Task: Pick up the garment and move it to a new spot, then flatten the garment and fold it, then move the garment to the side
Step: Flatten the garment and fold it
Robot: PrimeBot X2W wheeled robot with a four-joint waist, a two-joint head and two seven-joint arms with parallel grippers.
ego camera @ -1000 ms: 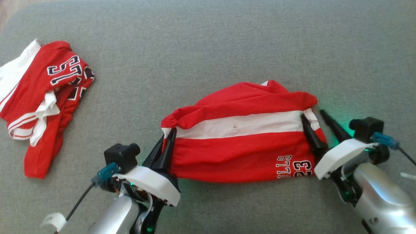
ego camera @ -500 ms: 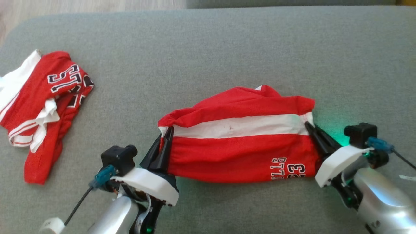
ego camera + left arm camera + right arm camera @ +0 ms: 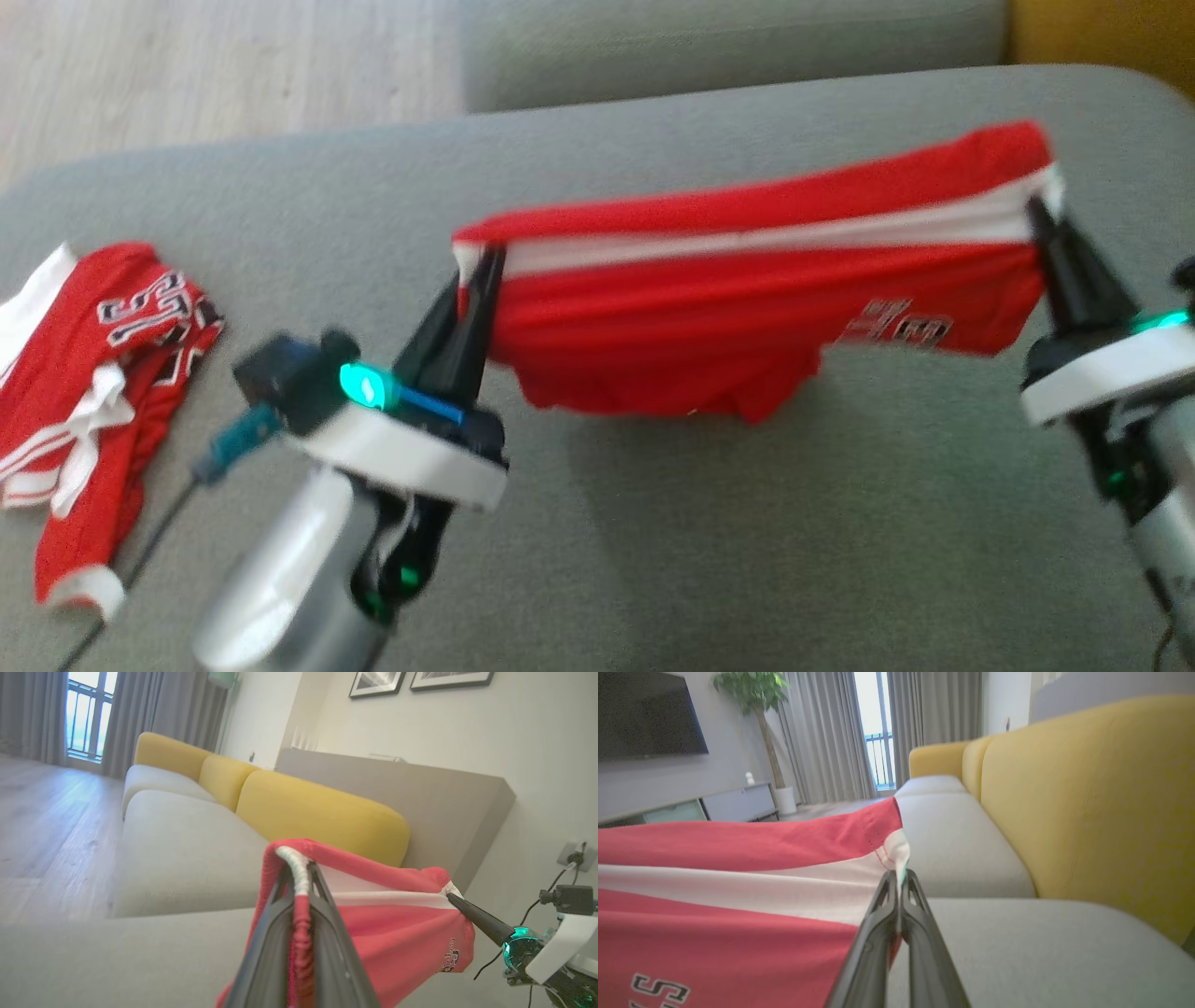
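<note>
The garment [image 3: 747, 308] is a pair of red shorts with a white stripe and black-and-white lettering. It hangs stretched in the air above the grey sofa seat [image 3: 747, 560], held at both ends. My left gripper [image 3: 481, 266] is shut on its left end, where the white waistband edge [image 3: 299, 872] sits between the dark fingers. At its right end my right gripper [image 3: 1041, 215] is shut on the white stripe's corner [image 3: 899, 856]. The lower part of the garment sags in folds between the two grips.
A second red and white garment [image 3: 93, 373] lies crumpled at the seat's left edge. Yellow back cushions [image 3: 1087, 812] run along the sofa on the right. Wooden floor [image 3: 187, 75] lies beyond the seat's far left.
My right gripper closed on the garment's right end. Both grippers then rose with it, so the garment left the seat and now hangs stretched. The head camera has tilted up.
</note>
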